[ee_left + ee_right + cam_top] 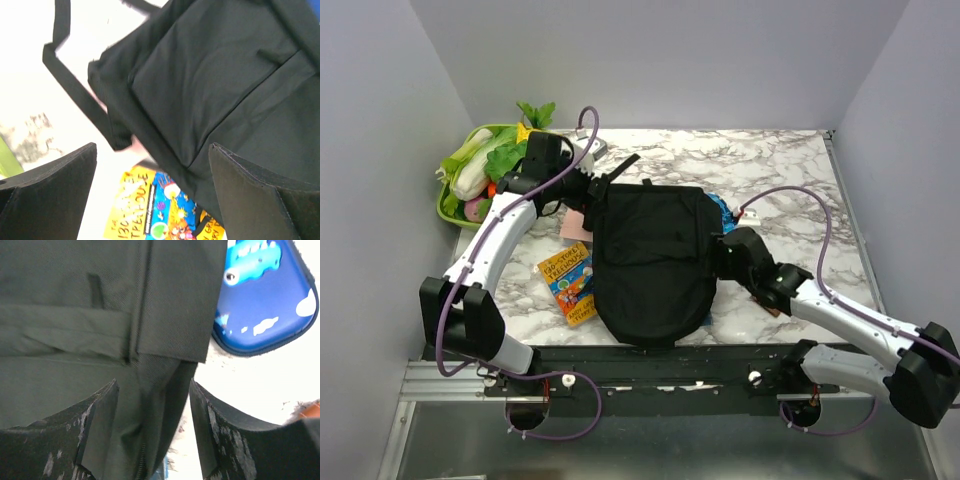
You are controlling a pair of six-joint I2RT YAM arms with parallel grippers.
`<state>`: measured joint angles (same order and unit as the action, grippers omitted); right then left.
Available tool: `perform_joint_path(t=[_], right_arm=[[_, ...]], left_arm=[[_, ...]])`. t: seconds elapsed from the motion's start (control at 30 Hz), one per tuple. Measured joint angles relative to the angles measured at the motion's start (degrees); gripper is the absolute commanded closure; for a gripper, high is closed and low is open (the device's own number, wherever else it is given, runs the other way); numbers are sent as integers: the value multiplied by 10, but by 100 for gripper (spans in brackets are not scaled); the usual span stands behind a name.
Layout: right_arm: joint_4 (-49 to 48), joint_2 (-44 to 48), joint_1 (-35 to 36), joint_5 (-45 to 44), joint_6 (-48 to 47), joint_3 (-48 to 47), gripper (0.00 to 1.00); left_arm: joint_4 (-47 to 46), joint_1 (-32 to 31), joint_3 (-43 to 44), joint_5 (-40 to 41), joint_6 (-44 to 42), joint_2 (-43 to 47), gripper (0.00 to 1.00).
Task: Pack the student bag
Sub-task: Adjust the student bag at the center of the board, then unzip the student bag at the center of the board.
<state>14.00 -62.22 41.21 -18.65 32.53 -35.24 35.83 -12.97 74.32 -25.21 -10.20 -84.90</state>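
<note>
Now we're at the bag-opening stage, by the look of it: the student bag (650, 262) lies flat in the middle of the marble worktop (780, 165), a floppy black lump, shut as far as I can see, with a strap (75, 92) trailing off its far left corner. Left jaws hang wide open above that corner with nothing between them, and the bright book (570, 285) lies just beside the bag below. Right jaws are parted too, straddling a fold at the bag's right edge but not clamped on it, and the blue glasses case (265, 295) peeks out from behind that edge. To do this well, I'd say the right side should close on the seam fabric alone, not on the case, and pin it. The left should then go for a zipper pull or the top hem rather than the loose strap, which would only drag the whole bag along. It's soft cloth, so bite deep and lift gently. I can't make out a zipper pull clearly from any view.
</note>
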Motion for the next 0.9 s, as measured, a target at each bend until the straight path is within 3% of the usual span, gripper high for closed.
perform_joint_path(t=[0.13,0.37,0.57,0.9], right_arm=[[6,17,0,-12,-1,-39,33],[17,28,0,-42,28,-48,34],[33,113,0,-64,82,-1,34],[53,160,0,-74,121,43,36]], left_arm=[[-1,-25,69,-31,-24,-4,2],[-57,-135,78,-68,-25,-86,11],[-110,-182,75,-74,72,-196,10],[-216,-202,44,-64,263,-203,13]])
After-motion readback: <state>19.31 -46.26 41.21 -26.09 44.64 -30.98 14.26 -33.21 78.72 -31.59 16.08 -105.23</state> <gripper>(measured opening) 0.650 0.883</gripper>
